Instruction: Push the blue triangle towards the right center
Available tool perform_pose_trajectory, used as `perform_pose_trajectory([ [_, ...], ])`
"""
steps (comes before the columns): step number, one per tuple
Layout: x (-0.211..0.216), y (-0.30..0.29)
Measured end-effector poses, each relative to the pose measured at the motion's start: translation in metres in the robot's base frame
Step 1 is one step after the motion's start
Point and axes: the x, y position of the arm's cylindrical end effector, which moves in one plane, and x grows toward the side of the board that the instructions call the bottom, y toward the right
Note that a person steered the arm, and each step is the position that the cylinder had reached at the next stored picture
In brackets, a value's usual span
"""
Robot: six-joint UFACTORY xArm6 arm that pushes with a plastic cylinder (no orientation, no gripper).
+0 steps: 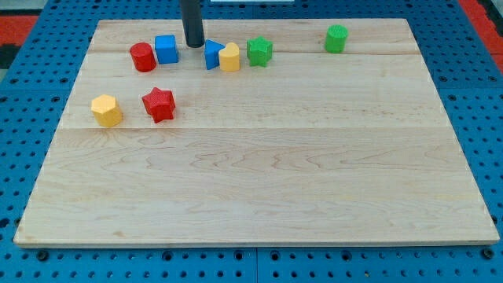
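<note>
The blue triangle lies near the view's top, left of centre, partly hidden by a yellow block that touches its right side. My tip stands just left of the blue triangle, close to it or touching it. A blue cube is left of the tip, next to a red cylinder.
A green star block sits right of the yellow block. A green cylinder stands at the top right. A red star and a yellow hexagon block lie at the left. The wooden board rests on a blue pegboard.
</note>
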Motion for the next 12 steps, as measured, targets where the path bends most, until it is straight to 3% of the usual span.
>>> perform_pose_trajectory([
  [1, 0.006, 0.027],
  [2, 0.059, 0.029],
  [4, 0.097, 0.069],
  [6, 0.098, -0.058],
  [7, 0.115, -0.014],
  [8, 0.115, 0.065],
  [9, 0.138, 0.069],
  [10, 0.157, 0.011],
  [11, 0.177, 0.01],
  [12, 0.177, 0.068],
])
